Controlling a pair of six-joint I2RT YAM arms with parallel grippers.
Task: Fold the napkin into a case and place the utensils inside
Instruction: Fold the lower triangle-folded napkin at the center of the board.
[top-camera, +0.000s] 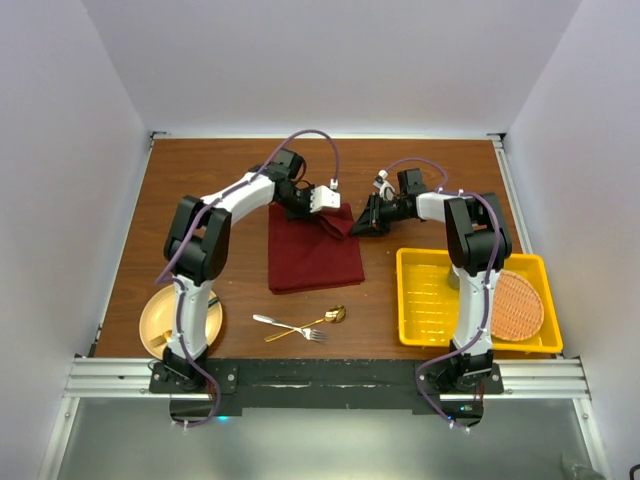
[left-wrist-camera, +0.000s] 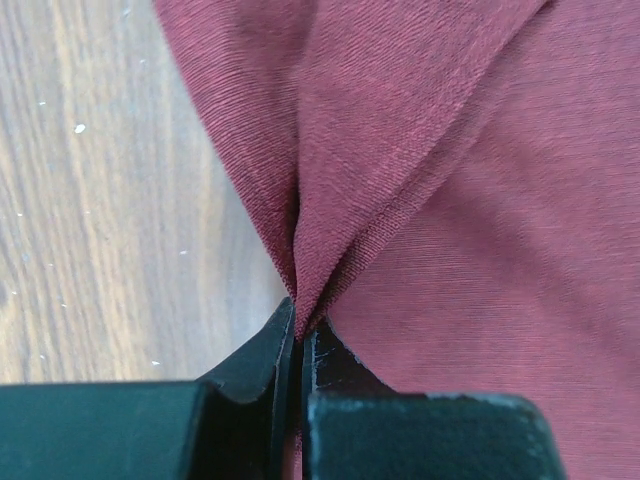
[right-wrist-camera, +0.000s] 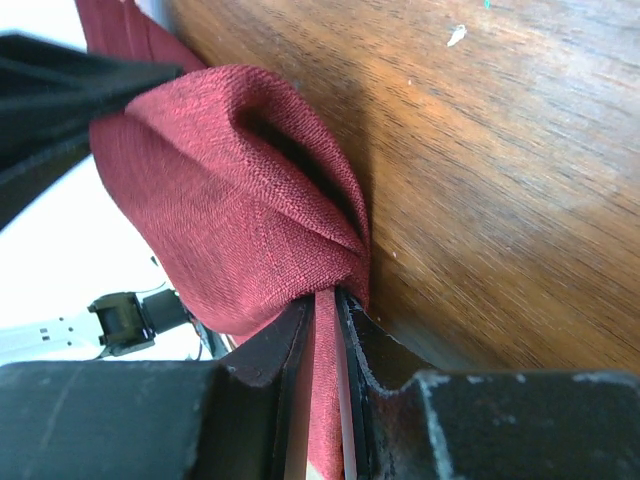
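At centre of the counter (top-camera: 200, 180), the napkin (top-camera: 312, 255) is laid as a folded maroon rectangle, its upper right corner lifted and bunched. That corner is pinched from the left by the jaws of the left arm (top-camera: 215, 215), clenched on a cloth ridge, and from the right by the jaws of the right arm (top-camera: 470, 240), clenched on a bulging fold. Just below the napkin, the fork (top-camera: 265, 321) and gold spoon (top-camera: 337, 314) are crossed on bare wood. A yellow tray (top-camera: 420, 300) holding a round orange mat (top-camera: 518, 303) is seen lower right, a tan plate (top-camera: 155, 320) lower left.
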